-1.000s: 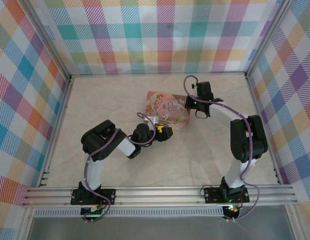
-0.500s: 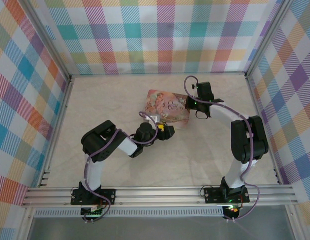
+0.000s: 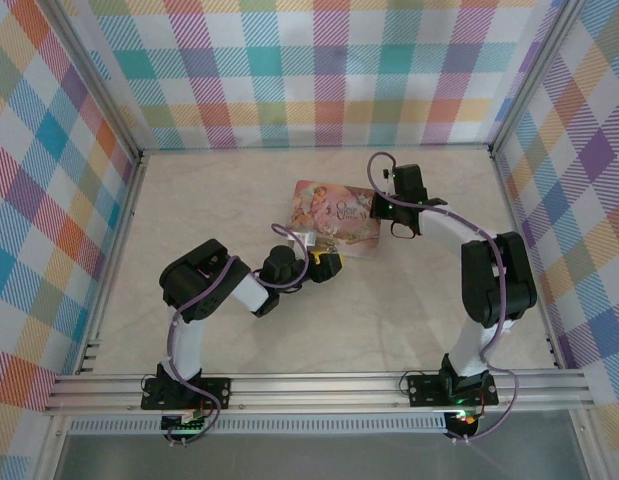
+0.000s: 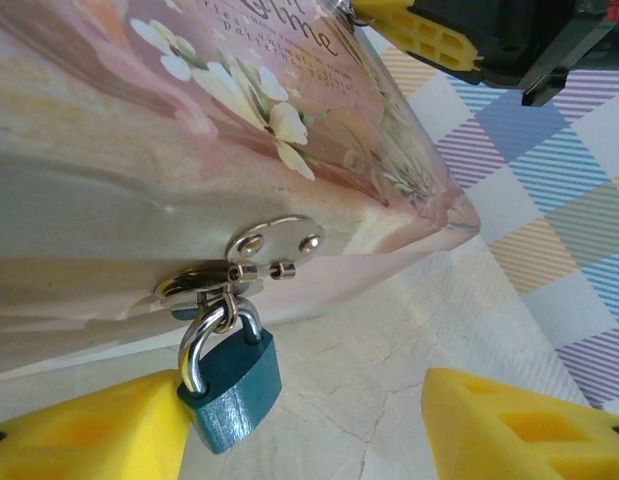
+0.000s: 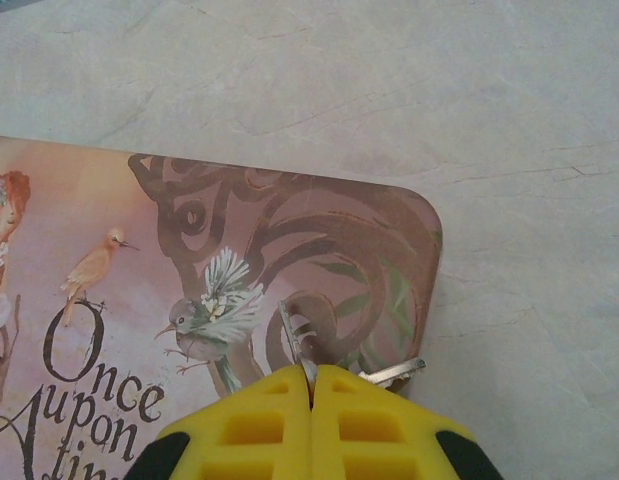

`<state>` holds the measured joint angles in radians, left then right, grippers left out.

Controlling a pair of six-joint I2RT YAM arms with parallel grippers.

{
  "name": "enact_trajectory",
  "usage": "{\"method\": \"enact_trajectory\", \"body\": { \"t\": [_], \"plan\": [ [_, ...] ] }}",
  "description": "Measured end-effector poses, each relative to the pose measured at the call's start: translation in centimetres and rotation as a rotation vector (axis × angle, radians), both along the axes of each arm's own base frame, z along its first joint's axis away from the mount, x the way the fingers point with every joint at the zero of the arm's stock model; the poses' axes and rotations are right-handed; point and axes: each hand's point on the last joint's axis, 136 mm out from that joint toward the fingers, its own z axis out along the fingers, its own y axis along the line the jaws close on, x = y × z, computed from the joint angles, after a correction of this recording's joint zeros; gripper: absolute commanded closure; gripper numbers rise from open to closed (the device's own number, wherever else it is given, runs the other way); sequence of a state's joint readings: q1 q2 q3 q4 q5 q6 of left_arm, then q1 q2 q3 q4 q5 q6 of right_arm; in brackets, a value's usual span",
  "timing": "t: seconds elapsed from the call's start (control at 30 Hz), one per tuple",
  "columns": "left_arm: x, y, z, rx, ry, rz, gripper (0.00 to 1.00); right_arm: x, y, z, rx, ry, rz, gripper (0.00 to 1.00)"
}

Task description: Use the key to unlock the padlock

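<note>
Left claw [image 4: 304, 425] has edged slightly back toward its arm since half a second ago; right claw [image 5: 311, 385] hasn't moved. Padlock [image 4: 229, 388] hangs by its shackle from the hasp [image 4: 274, 245] on the tin's [image 4: 139, 150] front edge, body touching one yellow finger; left claw apart, straddling it. Key [image 5: 297, 345] clamped between right claw's closed fingers, over the tin lid's corner. Tin sits mid desk [image 5: 489, 120].
</note>
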<state>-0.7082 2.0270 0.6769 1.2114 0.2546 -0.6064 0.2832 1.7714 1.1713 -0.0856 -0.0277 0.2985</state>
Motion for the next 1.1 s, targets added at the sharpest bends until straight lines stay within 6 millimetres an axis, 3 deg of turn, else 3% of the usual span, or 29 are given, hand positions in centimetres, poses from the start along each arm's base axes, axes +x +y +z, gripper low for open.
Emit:
{"method": "enact_trajectory", "body": {
  "t": [0.13,0.3,0.47,0.67,0.9,1.1],
  "plan": [
    [-0.2,-0.4,0.0,-0.021,0.008,-0.025,0.38,0.0,0.0,0.0,0.0,-0.001,0.0,1.0],
    [-0.2,-1.2,0.1,-0.042,0.02,-0.052,0.29,0.0,0.1,0.1,0.004,-0.001,0.004,1.0],
    [0.0,-1.4,0.1,-0.047,0.021,-0.059,0.32,-0.1,0.2,0.3,0.008,-0.002,0.008,1.0],
    [0.0,-1.4,0.1,-0.049,0.026,-0.055,0.32,-0.5,-0.2,2.5,0.009,-0.037,0.0,1.0],
    [0.0,-1.2,0.0,-0.05,0.036,-0.046,0.31,-1.0,-1.8,5.5,-0.021,-0.089,-0.053,1.0],
    [-0.1,-0.9,-0.4,-0.044,0.044,-0.039,0.3,-1.3,-3.7,5.0,-0.085,-0.067,-0.117,1.0]
  ]
}}
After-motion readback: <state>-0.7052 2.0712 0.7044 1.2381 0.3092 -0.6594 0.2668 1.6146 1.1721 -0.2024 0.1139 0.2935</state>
